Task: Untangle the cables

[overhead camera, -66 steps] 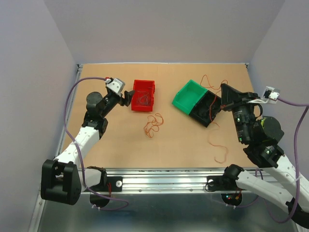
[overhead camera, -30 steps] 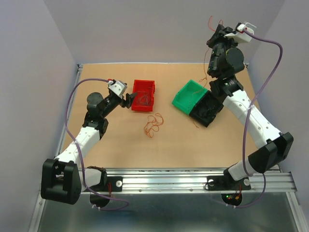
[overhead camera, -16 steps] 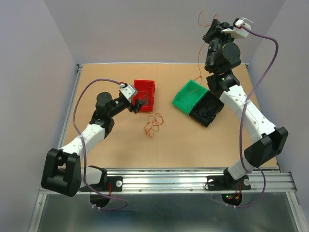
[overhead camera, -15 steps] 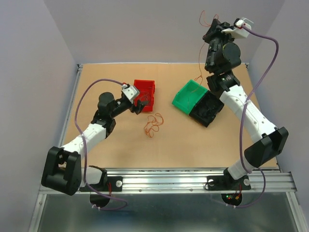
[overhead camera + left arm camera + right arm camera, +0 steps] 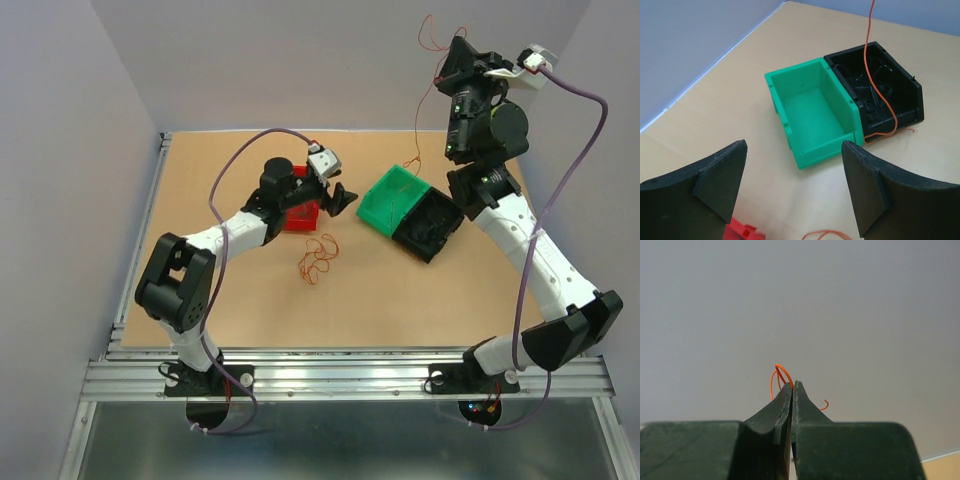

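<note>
Cable status: pinching orange wire (image 5: pixel 776 374) between tightly closed fingers of right gripper (image 5: pixel 791 385), raised high above green bin (image 5: pixel 385 195); strand hanging down past black bin (image 5: pixel 912 100) abutting green bin, black wires (image 5: pixel 872 97) lying inside. Hovering left gripper (image 5: pixel 792 150) just left of green bin, fingers spread wide, gripping nothing. Orange-red cable loops (image 5: pixel 318 258) lying on table (image 5: pixel 400 290), near-left of green bin.

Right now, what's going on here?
The right gripper, raised high and shut, pinches an orange wire that hangs down across the black bin. The left gripper is open and empty between the red bin and green bin. A small orange tangle lies loose on the table.
</note>
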